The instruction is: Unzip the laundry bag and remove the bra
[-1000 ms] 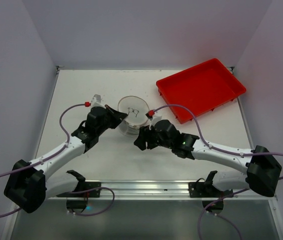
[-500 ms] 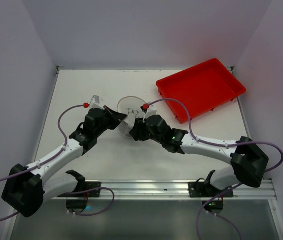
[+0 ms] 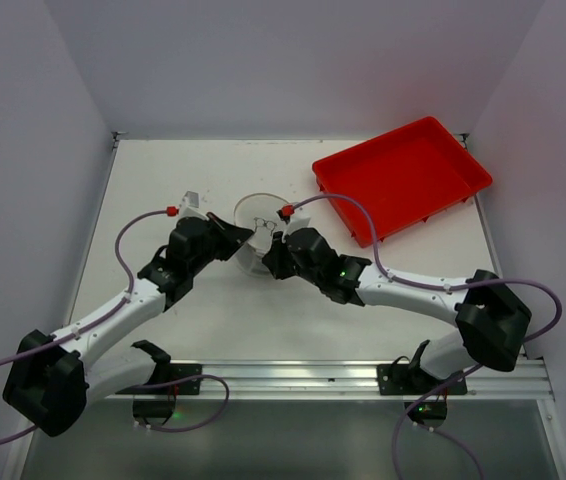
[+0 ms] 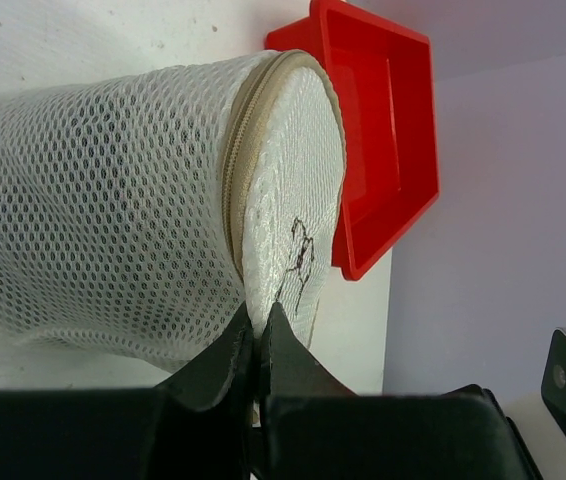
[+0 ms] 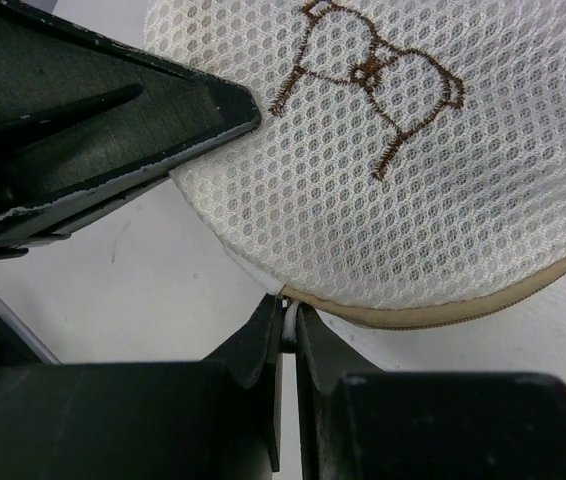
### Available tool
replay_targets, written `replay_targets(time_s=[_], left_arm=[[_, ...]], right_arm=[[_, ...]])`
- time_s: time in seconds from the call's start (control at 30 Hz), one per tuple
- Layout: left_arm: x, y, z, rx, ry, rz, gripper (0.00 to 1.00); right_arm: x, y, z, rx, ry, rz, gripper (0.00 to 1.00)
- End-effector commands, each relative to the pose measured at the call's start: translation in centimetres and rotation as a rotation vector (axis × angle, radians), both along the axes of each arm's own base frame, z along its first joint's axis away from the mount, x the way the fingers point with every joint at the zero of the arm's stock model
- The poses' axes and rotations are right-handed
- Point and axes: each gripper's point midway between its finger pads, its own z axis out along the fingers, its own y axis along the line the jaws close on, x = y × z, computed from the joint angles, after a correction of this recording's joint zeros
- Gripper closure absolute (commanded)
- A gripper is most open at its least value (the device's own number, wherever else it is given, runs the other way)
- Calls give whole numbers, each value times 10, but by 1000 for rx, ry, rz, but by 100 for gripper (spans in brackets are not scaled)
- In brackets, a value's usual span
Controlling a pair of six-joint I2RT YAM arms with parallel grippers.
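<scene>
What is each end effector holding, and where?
Both hold the laundry bag. The left end effector pinches the rim of its round end; the right end effector pinches a small white tab by the zipper.

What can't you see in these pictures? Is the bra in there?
- Bra: no view shows it; the laundry bag's mesh hides the inside.
- What the right gripper pinches: right wrist view, its fingers mostly cover it.
- Bag's far end: left wrist view, cut off by the left edge.

You are looking at the laundry bag running off the left wrist view's left edge, its mesh veiling the contents.
</scene>
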Motion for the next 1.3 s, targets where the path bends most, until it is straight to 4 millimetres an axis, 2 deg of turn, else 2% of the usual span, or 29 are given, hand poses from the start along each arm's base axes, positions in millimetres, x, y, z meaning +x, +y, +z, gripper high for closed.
replay_targets(time_s=[0.0, 0.03, 0.13, 0.2, 0.27, 0.33, 0.43, 0.47, 0.5, 0.53, 0.57, 0.6, 0.63, 0.67, 0.7, 0.73, 0.77, 0.8, 0.83, 0.87, 0.9, 0.93, 0.97, 1.0, 1.03, 1.07, 1.1, 1.17, 1.27], left_arm=[[-5, 2, 8, 23, -26, -17, 100], [-4, 6, 7, 40, -30, -2, 100], [-4, 20, 2, 113, -33, 2, 100], [-2, 37, -12, 188, -2, -10, 100], [-7, 40, -24, 222, 17, -92, 100], [-7, 51, -33, 230, 40, -110, 100], [-2, 54, -39, 312, 20, -166, 100], [1, 56, -41, 358, 8, -200, 100], [11, 53, -29, 370, -23, -218, 100], [17, 49, -38, 379, 4, -255, 100], [25, 46, -33, 397, -21, -285, 100], [42, 40, -11, 391, -72, -289, 100], [53, 35, -17, 390, -54, -305, 100], [61, 31, -10, 380, -67, -312, 93], [74, 24, 9, 363, -105, -314, 81], [78, 19, 8, 338, -86, -328, 44], [82, 16, 19, 323, -105, -329, 23], [81, 15, 21, 308, -101, -325, 9], [78, 18, 29, 300, -110, -300, 0], [75, 21, 31, 285, -97, -271, 0], [67, 25, 22, 284, -67, -251, 0], [61, 34, 33, 288, -90, -202, 0], [54, 38, 30, 271, -66, -171, 0], [43, 44, 15, 270, -31, -154, 0], [36, 49, 25, 246, -53, -108, 0], [30, 51, 23, 231, -48, -97, 0], [20, 49, 12, 214, -24, -109, 0], [13, 42, 14, 167, -27, -121, 0], [2, 15, 8, 175, -17, -182, 8]], right_arm=[[14, -5, 19, 17, -73, -62, 96], [13, -12, 20, 10, -72, -72, 100], [11, -37, 16, -23, -72, -103, 100], [11, -56, 7, -68, -85, -116, 100], [16, -77, 8, -82, -85, -143, 100], [15, -95, -3, -106, -39, -144, 100], [10, -104, -2, -114, -56, -126, 100], [9, -101, 1, -108, -59, -110, 100], [6, -94, 3, -95, -54, -72, 100], [2, -86, 5, -78, -44, -36, 100], [-2, -78, 7, -57, -33, -7, 100], [-3, -68, 10, -35, -15, 10, 100], [-8, -53, 18, 5, -19, 47, 100], [-7, -41, 28, 39, -21, 61, 100], [-7, -30, 26, 67, 13, 61, 100], [-10, -20, 29, 89, 26, 72, 100], [-6, -10, 38, 121, 23, 69, 100], [-3, -3, 44, 158, 33, 57, 100], [0, 4, 37, 154, 47, 50, 100], [4, 8, 39, 163, 46, 38, 100], [8, 15, 47, 186, 41, 30, 100], [12, 18, 41, 177, 52, 21, 100], [16, 23, 45, 189, 45, 19, 100], [17, 26, 46, 194, 44, 23, 100], [18, 30, 41, 185, 52, 27, 100], [19, 32, 40, 184, 55, 31, 100], [19, 35, 42, 186, 51, 42, 100], [18, 39, 37, 177, 56, 47, 100], [20, 41, 32, 173, 61, 49, 100]])
